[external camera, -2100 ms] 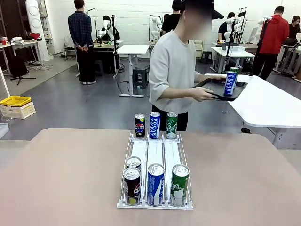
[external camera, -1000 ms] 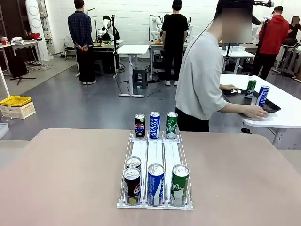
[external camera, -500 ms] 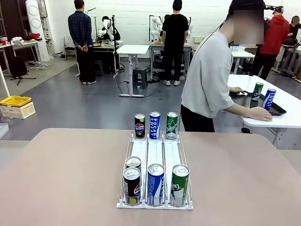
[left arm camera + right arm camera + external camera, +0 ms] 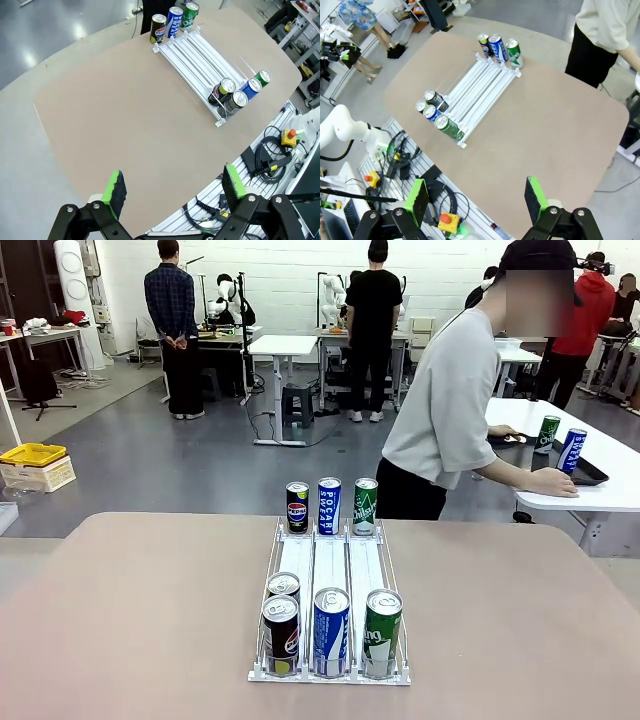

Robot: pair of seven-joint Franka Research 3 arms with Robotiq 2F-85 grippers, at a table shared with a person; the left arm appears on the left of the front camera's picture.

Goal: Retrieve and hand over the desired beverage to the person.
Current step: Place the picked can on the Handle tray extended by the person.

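A clear three-lane can rack (image 4: 330, 560) stands mid-table. At its far end are a black Pepsi can (image 4: 297, 507), a blue Pocari can (image 4: 329, 505) and a green can (image 4: 365, 506). Near end: two black cans (image 4: 281, 633), a blue can (image 4: 331, 630) and a green can (image 4: 381, 632). The person (image 4: 450, 410) in a grey sweatshirt leans over a side table, hand (image 4: 555, 481) by a black tray (image 4: 588, 473). My left gripper (image 4: 175, 185) hangs open high above the table, off the rack (image 4: 195, 52). My right gripper (image 4: 476, 194) is open too, high over the table, off the rack (image 4: 480, 87).
The white side table (image 4: 590, 495) at the right carries the tray with a green can (image 4: 547, 432) and a blue can (image 4: 572, 450). Other people stand at far tables. Cables and a red stop button (image 4: 288, 134) lie below the table's near edge.
The person carried the tray to the side table, set it down and now leans there with a hand at it. Cans in the rack and both grippers are unchanged.
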